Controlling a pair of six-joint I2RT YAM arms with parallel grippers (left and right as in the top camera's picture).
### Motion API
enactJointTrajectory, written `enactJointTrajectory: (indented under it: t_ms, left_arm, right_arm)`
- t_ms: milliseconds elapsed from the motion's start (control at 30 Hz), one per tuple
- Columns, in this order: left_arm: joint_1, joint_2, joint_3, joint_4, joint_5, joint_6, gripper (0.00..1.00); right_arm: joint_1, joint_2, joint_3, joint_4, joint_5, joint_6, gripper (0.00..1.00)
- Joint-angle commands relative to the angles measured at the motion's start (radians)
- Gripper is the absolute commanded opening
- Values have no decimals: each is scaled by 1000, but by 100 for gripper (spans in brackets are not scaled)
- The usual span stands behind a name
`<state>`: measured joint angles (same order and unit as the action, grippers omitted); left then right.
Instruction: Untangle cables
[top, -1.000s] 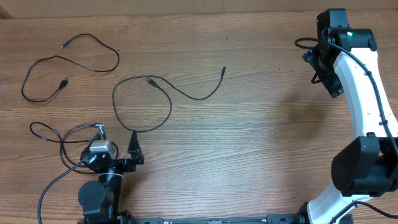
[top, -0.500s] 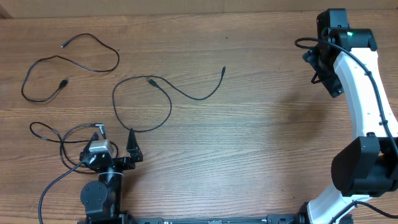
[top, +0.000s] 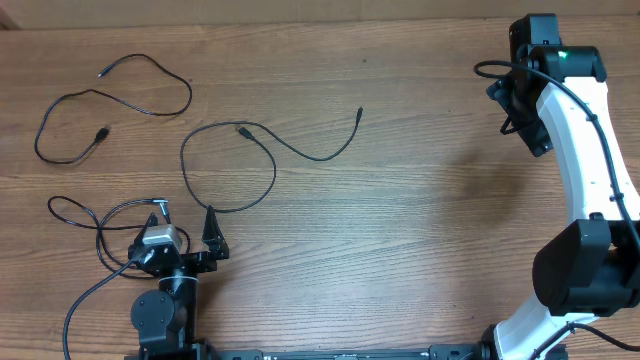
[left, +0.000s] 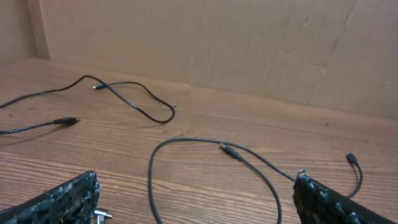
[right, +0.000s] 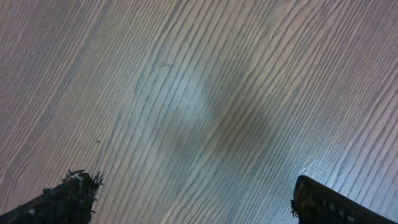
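Note:
Three thin black cables lie apart on the left of the wooden table. One (top: 190, 95) snakes across the far left. A second (top: 275, 175) makes a loop in the middle, its plug end (top: 358, 112) pointing right. The third (top: 75, 203) is coiled at the near left and ends in a silvery tip (top: 160, 203). My left gripper (top: 187, 222) stands open just in front of the middle loop, and the loop lies beyond and below its fingers without touching them. My right gripper (top: 512, 105) hangs open over bare wood at the far right, holding nothing (right: 196, 205).
Thicker black wires (top: 85, 295) trail from the left arm's base. A cardboard wall (left: 249, 43) stands along the table's far edge. The white right arm (top: 590, 150) runs down the right side.
My left gripper has shifted a touch to the left. The cables and the right arm have not moved.

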<state>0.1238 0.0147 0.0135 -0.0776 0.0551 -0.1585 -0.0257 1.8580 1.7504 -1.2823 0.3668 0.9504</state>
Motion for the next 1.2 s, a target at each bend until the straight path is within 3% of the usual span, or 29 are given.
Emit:
enactJointTrajectory:
  t_ms: [0, 267, 600, 1167]
  left_arm:
    - [-6, -12, -10, 4, -14, -13, 100]
    - [-15, -12, -9, 3, -14, -13, 99]
    - [-163, -12, -9, 4, -14, -14, 99]
    - [-159, -10, -9, 3, -14, -14, 100]
  right_arm:
    - [-3, -6, 23, 3, 14, 11, 100]
    - [-3, -6, 23, 3, 14, 11, 100]
    - [-3, -6, 23, 3, 14, 11, 100]
    - [-3, -6, 23, 3, 14, 11, 100]
